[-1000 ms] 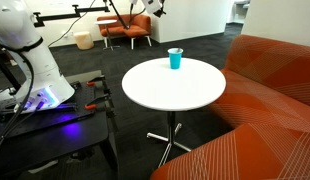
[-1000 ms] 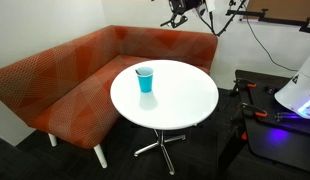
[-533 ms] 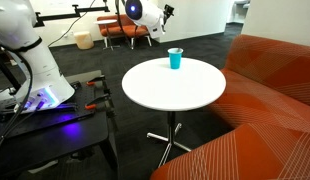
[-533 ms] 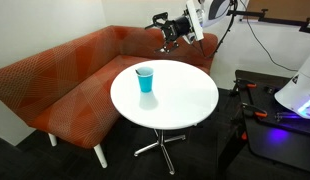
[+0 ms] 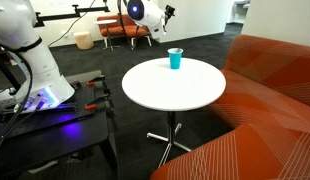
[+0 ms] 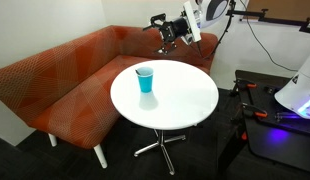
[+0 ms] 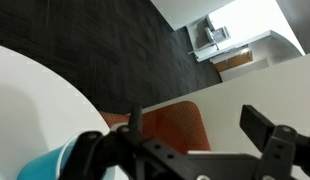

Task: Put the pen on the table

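The round white table stands on its metal pedestal and also shows in an exterior view and in the wrist view. A cyan cup stands upright near its far edge; it also shows in an exterior view and at the bottom left of the wrist view. My gripper hangs in the air above and beyond the table edge, also seen in an exterior view. In the wrist view its fingers are wide apart with nothing between them. No pen shows in any view.
An orange corner sofa wraps round the table's far side and also fills the near right of an exterior view. The dark bench with the robot base stands beside the table. Orange chairs stand far back.
The arm has swung down from the top of the picture toward the cup side of the table, bringing the gripper into view. In the last half second it barely moved.
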{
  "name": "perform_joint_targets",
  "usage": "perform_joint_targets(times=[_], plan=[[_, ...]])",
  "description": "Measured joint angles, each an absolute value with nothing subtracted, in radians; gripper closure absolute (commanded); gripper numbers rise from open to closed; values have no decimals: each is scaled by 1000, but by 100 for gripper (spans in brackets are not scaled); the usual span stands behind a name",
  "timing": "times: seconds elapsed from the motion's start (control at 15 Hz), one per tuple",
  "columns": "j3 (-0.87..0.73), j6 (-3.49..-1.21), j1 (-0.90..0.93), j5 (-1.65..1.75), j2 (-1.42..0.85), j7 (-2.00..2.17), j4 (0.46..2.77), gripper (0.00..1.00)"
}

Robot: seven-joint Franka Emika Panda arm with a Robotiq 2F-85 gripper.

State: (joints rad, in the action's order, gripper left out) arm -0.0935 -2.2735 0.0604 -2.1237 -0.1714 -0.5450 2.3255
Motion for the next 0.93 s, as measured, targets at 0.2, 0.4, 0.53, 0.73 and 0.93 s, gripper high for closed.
perform_joint_targets(times=[0.2, 0.4, 0.53, 0.73, 0.93], plan=[[-93, -2273, 59, -2127, -175, -543, 2326, 0], [-92, -2273, 57, -2156, -183, -531, 2326, 0], [-91, -2273, 57, -2163, -189, -500, 2326, 0], [-88, -2273, 57, -2163, -200, -440, 2328, 0], [-84, -2282, 57, -2163, -206, -380, 2329, 0]])
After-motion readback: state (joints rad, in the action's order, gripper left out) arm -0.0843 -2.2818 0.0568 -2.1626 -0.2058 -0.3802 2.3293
